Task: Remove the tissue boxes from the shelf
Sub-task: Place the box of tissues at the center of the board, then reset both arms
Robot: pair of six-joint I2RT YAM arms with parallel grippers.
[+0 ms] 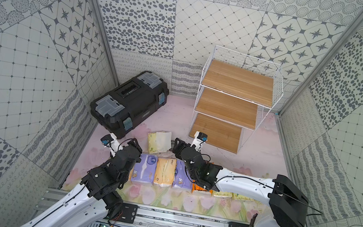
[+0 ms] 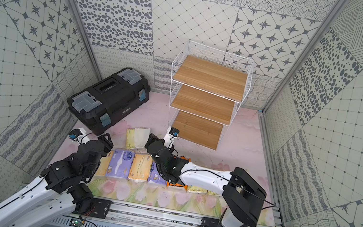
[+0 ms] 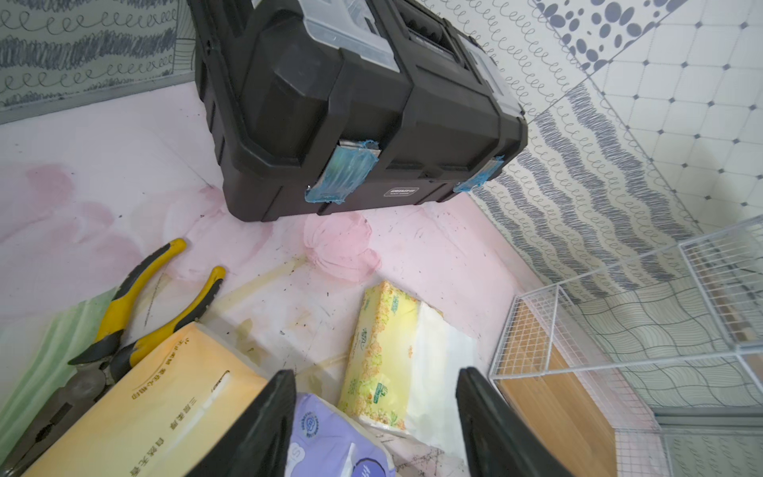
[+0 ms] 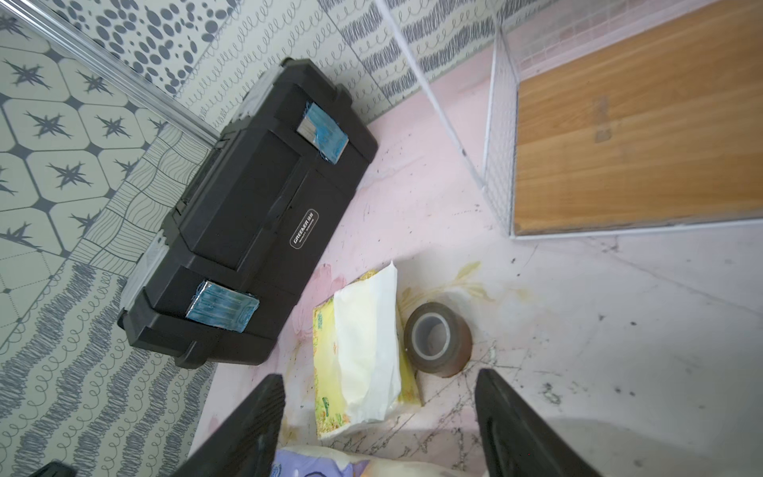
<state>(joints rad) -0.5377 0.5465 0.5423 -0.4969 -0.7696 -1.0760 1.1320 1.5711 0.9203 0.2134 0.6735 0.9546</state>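
Hovering, right claw [image 4: 380, 378] released, I judge the yellow-green tissue pack [image 4: 359, 342] soft, light; grip its long sides.

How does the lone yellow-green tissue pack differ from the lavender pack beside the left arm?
The yellow-green pack shows a broad white face; the lavender pack is mostly purple. The yellow-green pack lies alone and slanted; the lavender pack sits in the row, against a pale orange pack. Both are soft packs off the shelf.
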